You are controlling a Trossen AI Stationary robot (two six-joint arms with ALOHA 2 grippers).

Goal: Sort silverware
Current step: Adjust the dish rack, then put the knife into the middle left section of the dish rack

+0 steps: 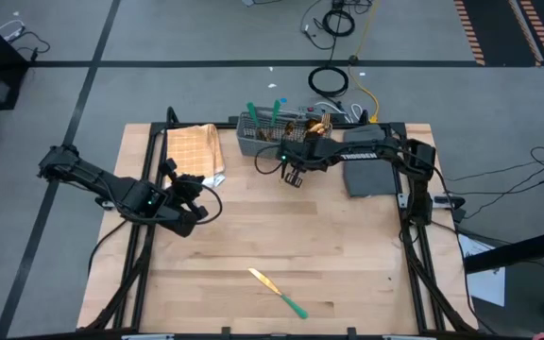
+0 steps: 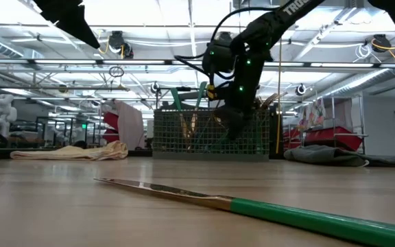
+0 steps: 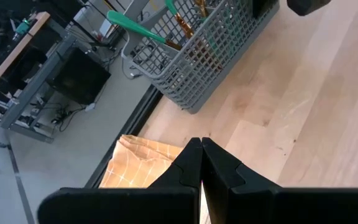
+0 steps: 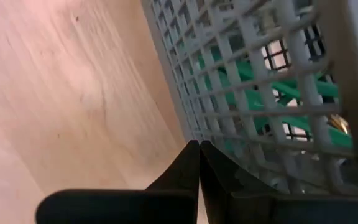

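One piece of silverware, a knife (image 1: 280,292) with a gold blade and a teal handle, lies flat on the wooden table near its front edge; it also shows in the low view (image 2: 252,204). More silverware (image 1: 264,115) stands in the grey basket (image 1: 277,137) at the table's far edge, teal handles (image 4: 272,84) showing through its grid. My right gripper (image 1: 294,176) is shut and empty, pointing steeply down just in front of the basket's near wall (image 4: 229,93) and above the table (image 2: 229,130). My left gripper (image 1: 195,189) is shut and empty (image 3: 201,149), raised over the table's left part.
A tan checked cloth (image 1: 196,151) lies at the far left corner beside the basket. A dark grey pad (image 1: 371,176) lies at the far right. The wood (image 1: 281,236) between the grippers and the knife is bare.
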